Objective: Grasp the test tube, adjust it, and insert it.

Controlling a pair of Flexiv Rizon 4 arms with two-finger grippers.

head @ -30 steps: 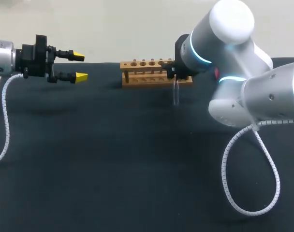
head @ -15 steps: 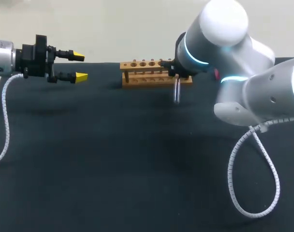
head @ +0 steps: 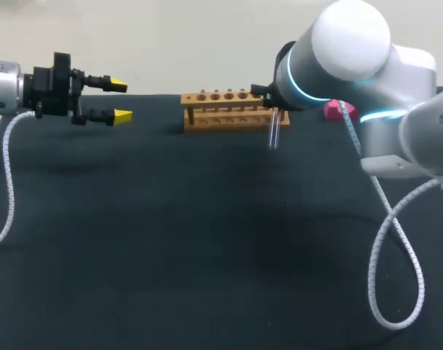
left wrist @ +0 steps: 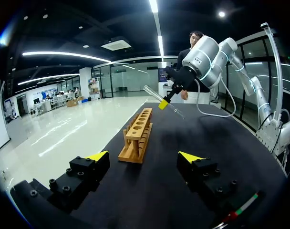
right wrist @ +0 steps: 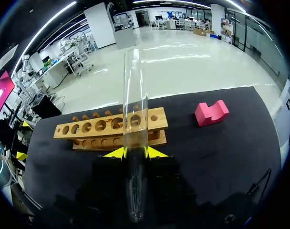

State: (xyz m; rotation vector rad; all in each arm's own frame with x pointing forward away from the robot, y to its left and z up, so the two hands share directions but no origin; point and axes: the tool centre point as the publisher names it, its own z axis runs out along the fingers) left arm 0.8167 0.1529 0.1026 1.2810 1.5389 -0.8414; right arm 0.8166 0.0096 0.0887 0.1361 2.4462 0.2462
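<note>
Shifted right, right tool clamps test tube; left tool gapes empty.

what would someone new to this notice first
The clear glass test tube stands out, gripped between the yellow tips of the right gripper and held in the air just in front of the wooden rack, near the rack's end on the right arm's side. Across the dark table, the left gripper hangs open and empty, pointing toward the rack. A small pink block lies beyond the rack's end, by the right arm.
</note>
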